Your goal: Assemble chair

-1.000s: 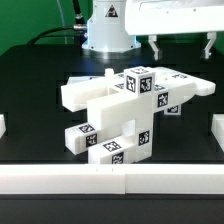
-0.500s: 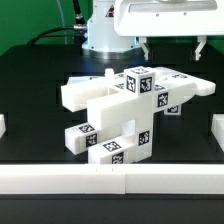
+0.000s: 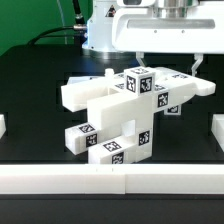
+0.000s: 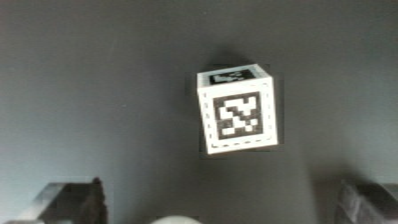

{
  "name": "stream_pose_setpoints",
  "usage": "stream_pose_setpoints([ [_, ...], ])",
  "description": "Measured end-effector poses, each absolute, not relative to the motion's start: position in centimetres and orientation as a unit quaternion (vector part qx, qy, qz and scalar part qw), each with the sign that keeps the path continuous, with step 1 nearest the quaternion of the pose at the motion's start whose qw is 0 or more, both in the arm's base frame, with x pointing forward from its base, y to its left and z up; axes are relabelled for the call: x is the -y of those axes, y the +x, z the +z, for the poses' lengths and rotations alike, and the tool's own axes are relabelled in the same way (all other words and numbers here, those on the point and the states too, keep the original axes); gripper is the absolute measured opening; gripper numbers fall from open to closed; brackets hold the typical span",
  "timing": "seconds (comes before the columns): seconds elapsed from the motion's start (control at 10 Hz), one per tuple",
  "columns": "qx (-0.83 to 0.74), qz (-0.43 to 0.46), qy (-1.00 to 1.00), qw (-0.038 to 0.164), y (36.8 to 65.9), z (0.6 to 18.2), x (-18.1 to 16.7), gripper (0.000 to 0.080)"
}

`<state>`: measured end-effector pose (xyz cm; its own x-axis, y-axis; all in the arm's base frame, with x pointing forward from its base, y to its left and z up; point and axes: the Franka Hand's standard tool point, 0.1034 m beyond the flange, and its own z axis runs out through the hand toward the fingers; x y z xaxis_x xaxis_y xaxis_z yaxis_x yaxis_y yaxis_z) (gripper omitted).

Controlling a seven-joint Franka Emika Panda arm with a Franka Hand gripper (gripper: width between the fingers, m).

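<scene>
At the centre of the exterior view, the chair (image 3: 125,110) sits part-built on the black table (image 3: 30,80), with the gripper (image 3: 167,62) hanging above its rear, empty.

The gripper's body is only partly cut off by the top of the frame; its two fingers (image 3: 139,61) show below it, spread wide apart, the left one's tip hidden behind the chair. Several tags on the chair are too small to read. In the wrist view a blurred tagged white block (image 4: 237,109) lies on the dark surface, and which part it is cannot be told; the fingers (image 4: 71,200) are dim shapes at the lower edge.
</scene>
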<state>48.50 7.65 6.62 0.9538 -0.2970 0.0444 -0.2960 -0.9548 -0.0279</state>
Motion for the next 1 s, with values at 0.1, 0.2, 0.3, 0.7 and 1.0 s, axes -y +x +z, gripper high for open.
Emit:
stream_pose_setpoints([
  [0.1,-0.151,-0.026,-0.988,0.013,49.4,7.0,-7.7,0.0649],
  [0.2,-0.152,-0.033,-0.988,0.014,50.2,7.4,-7.8,0.0649],
  [0.3,-0.152,-0.037,-0.988,0.014,51.1,7.5,-7.8,0.0649],
  [0.7,-0.149,-0.046,-0.988,0.012,52.6,7.2,-8.0,0.0649],
  [1.0,-0.142,-0.03,-0.989,0.011,50.0,6.7,-8.7,0.0649],
])
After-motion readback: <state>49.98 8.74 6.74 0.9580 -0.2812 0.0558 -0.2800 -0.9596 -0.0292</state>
